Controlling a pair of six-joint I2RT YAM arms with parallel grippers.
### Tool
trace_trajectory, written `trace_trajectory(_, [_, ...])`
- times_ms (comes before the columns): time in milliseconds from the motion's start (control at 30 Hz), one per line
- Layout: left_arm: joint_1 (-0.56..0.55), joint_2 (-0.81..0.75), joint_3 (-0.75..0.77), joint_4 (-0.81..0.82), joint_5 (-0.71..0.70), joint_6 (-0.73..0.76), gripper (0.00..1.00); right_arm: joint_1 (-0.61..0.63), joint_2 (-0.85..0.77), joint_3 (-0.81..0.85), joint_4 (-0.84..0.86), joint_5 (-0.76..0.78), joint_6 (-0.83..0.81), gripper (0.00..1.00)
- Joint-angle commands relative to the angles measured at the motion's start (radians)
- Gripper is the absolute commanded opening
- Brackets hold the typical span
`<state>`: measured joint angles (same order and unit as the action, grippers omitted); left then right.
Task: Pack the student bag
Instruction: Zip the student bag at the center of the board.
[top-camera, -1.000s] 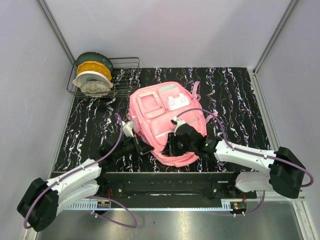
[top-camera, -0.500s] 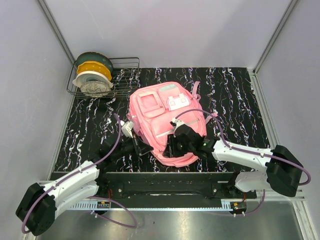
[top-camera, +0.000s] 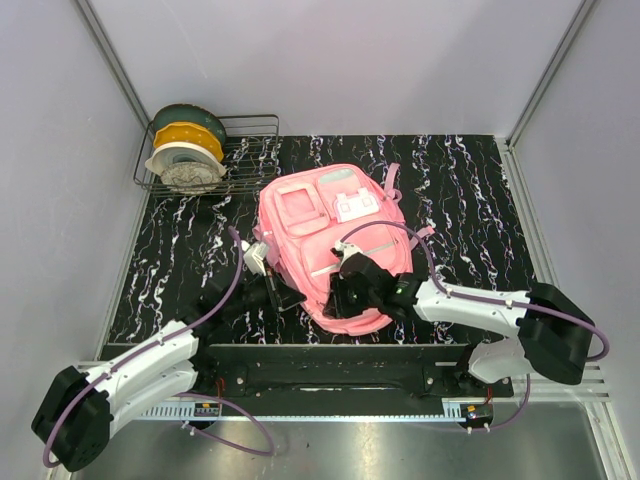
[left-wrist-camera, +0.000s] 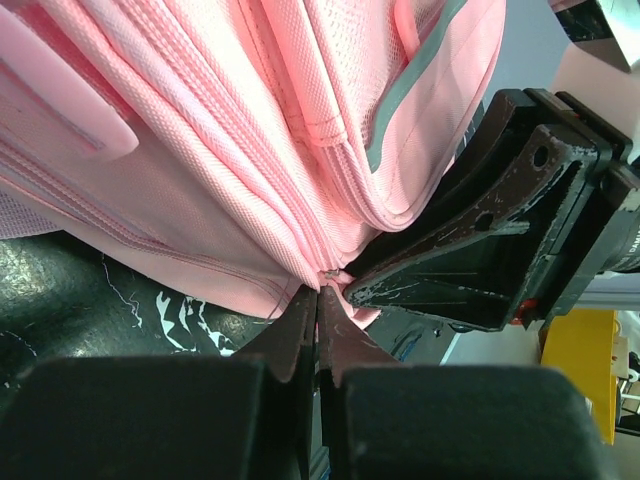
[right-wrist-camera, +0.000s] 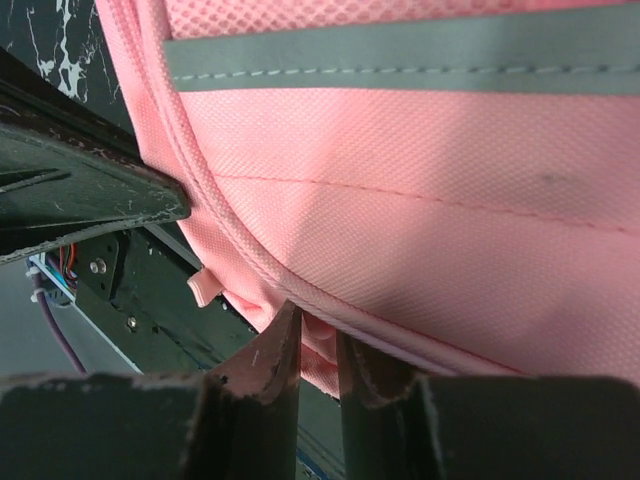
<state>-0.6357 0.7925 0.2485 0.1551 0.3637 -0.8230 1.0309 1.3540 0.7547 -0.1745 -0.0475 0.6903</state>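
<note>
student bag (top-camera: 318, 222), patch (top-camera: 355, 207) print unreadable; left gripper (left-wrist-camera: 318, 296) jaws clamp its zip seam, right gripper (right-wrist-camera: 318, 335) jaws pinch its edge.

Nothing legible in any view: no word, brand or number. The white-pink patch (top-camera: 355, 206) on the student bag (top-camera: 300, 215), beyond the right hand (top-camera: 338, 297), shows only blurred shapes. The small sticker (top-camera: 477, 412) on the rail (top-camera: 330, 408), much nearer than that hand, is too small to read.
</note>
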Motion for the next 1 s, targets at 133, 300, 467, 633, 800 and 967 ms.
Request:
trace_trajectory(133, [-0.012, -0.044, 0.083, 0.07, 0.118, -0.013, 0.0, 0.043, 0.037, 0.046, -0.025, 0.149, -0.055, 0.33])
trace_trajectory(300, [-0.012, -0.047, 0.087, 0.064, 0.121, -0.016, 0.0, 0.067, 0.034, 0.049, -0.023, 0.227, -0.064, 0.33])
trace_trajectory(467, [-0.012, -0.058, 0.087, 0.057, 0.112, -0.019, 0.0, 0.072, 0.05, 0.052, -0.011, 0.212, -0.08, 0.12])
trace_trajectory(633, [-0.013, -0.068, 0.09, 0.023, 0.08, -0.016, 0.0, 0.077, -0.002, 0.037, -0.008, 0.212, -0.084, 0.0])
trace_trajectory(800, [-0.006, -0.087, 0.141, -0.118, -0.035, 0.033, 0.0, 0.075, -0.13, 0.061, -0.127, 0.245, -0.123, 0.0])
trace_trajectory(967, [0.134, -0.108, 0.175, -0.221, -0.016, 0.068, 0.0, 0.075, -0.182, 0.075, -0.243, 0.193, -0.175, 0.0])
